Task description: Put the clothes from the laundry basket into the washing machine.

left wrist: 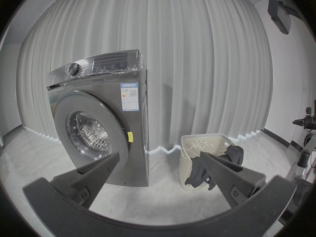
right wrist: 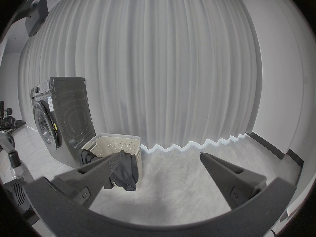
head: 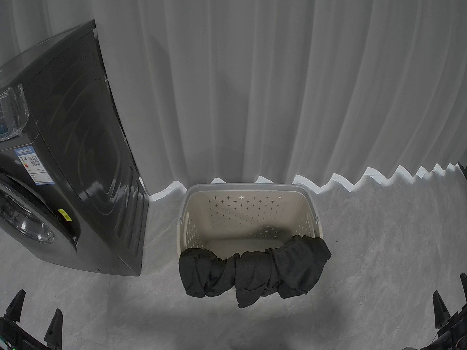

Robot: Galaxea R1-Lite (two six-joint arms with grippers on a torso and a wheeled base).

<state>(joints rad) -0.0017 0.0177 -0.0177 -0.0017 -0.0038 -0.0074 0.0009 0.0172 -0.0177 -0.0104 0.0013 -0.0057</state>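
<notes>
Presently, step in hand: first pick-up of the clothes

Dark garment (head: 253,271): one bundled piece, draped over the near rim of the laundry basket (head: 243,209), its ends hanging outside. The basket stands on the floor just beside the washing machine (head: 82,171), in front of the robot.

Left gripper (head: 39,303) and right gripper (head: 450,288): both low, well apart from the basket, fingers spread wide, holding nothing.

Porthole door (left wrist: 87,134): appears shut, so it likely needs opening before loading.

Handling advice: come down on the thick middle fold at the rim, pinch deep into the cloth, keep off the plastic edge, and lift high enough that the trailing ends clear the basket
</notes>
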